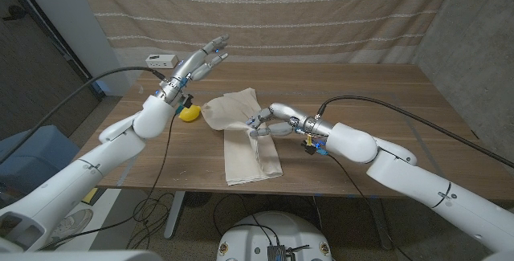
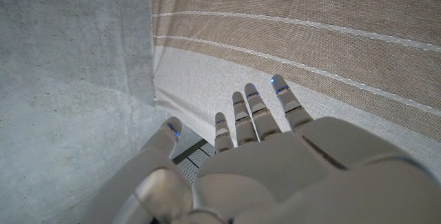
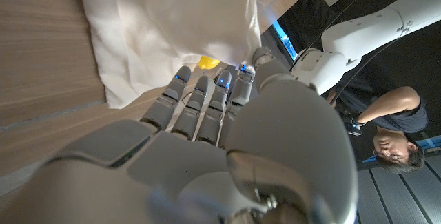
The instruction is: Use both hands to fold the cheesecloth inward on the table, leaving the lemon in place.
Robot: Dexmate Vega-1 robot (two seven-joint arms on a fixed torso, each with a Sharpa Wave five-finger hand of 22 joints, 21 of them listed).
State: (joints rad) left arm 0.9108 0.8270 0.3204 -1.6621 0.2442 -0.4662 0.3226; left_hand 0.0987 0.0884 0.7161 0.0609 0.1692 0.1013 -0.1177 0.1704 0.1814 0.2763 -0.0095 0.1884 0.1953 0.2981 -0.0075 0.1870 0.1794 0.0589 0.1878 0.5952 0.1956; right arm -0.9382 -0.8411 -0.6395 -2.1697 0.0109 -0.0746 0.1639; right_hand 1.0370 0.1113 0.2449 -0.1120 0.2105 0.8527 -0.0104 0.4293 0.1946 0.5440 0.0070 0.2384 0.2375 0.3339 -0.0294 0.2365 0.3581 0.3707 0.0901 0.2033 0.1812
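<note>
Now the cheesecloth (image 1: 245, 132) lies on the wooden table (image 1: 377, 108) near its middle, partly folded: a rumpled upper part toward the far side and a long flat strip running down to the near edge. The lemon (image 1: 189, 115) sits on the table just beside the cloth's left edge, close under the left forearm.

The right robot hand (image 1: 269, 122) is raised above the table at the cloth's right edge, about where the rumpled part meets the strip. From the right wrist view its fingers (image 3: 200, 100) reach side by side up to the cloth's edge (image 3: 165, 31), with the lemon (image 3: 208, 62) peeping out yellow just beyond the fingertips. Whether the fingers actually pinch the fabric or only touch it, I cannot tell.

The left robot hand (image 1: 205, 59) is raised well above the table, up and back from the lemon and apart from the cloth, fingers spread and holding nothing. In the left wrist view the same hand (image 2: 275, 162) shows its fingers splayed toward a striped curtain (image 2: 310, 38) and a grey wall (image 2: 69, 79).

A person (image 3: 396, 134) appears at the edge of the right wrist view.
</note>
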